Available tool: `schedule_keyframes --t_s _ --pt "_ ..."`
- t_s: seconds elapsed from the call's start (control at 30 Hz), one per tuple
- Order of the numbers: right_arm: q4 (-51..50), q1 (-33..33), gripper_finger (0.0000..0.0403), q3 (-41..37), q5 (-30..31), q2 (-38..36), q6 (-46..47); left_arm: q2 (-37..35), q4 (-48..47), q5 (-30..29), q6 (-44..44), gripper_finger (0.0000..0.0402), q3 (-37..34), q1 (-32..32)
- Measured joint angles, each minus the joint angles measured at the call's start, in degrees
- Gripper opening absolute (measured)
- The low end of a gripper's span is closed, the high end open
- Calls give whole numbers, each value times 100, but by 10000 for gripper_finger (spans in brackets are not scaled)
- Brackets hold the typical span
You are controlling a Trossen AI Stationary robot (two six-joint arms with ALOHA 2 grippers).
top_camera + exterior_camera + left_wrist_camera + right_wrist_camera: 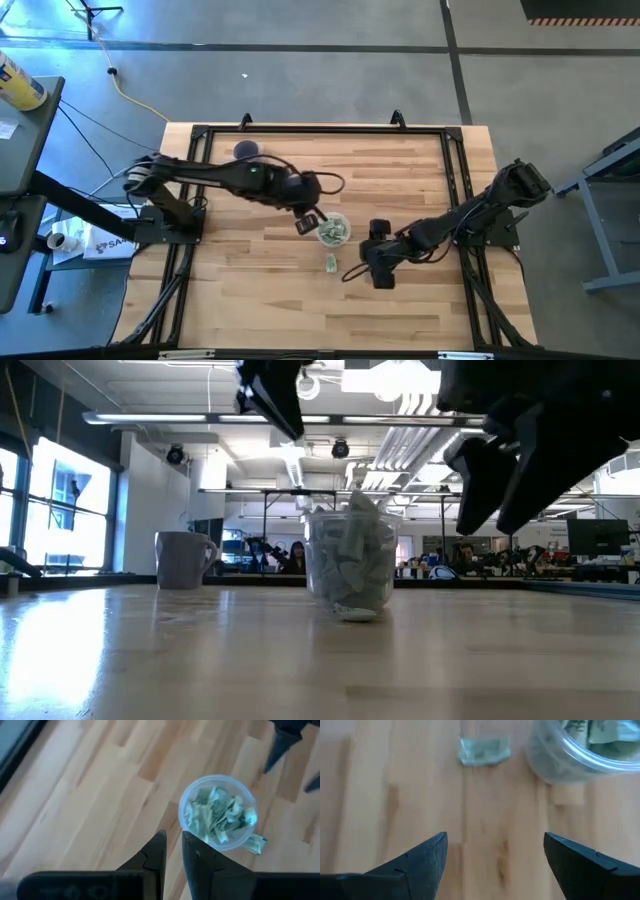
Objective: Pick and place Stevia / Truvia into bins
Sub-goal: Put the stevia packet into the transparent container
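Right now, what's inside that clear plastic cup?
The cup is crammed with crumpled pale green and white sachets. Those on top cover whatever lies beneath.

Overall light: bright and even over the table (250, 290).
Source: ceiling strip lights (300, 420) and a glowing window (60, 500) showed in the low view.
Glare: a pale sheen lay on the near wood there.
Contrast: arms overhead were backlit, nearly black.
Blur: right wrist view was soft; the cup (580, 750) and loose sachet (484, 751) were smeared.
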Motion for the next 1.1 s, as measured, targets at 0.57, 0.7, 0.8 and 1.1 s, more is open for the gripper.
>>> schedule_keyframes --t_s 0.57,0.7,0.8,1.1 --pt "1954 391 319 185 1326 1304 3541 -631 -2270 -1966 -2367 97 -13 -1246" --pt "1896 436 319 847 1844 1932 3510 -690 -2582 -2454 -2060 97 -15 -1336" --pt "1500 429 319 1474 2133 2419 3507 -764 -2784 -2623 -1762 97 -17 -1323" --pt "-899 369 319 3571 2327 3878 4808 -1468 -3078 -2700 -1310 97 -17 -1332"
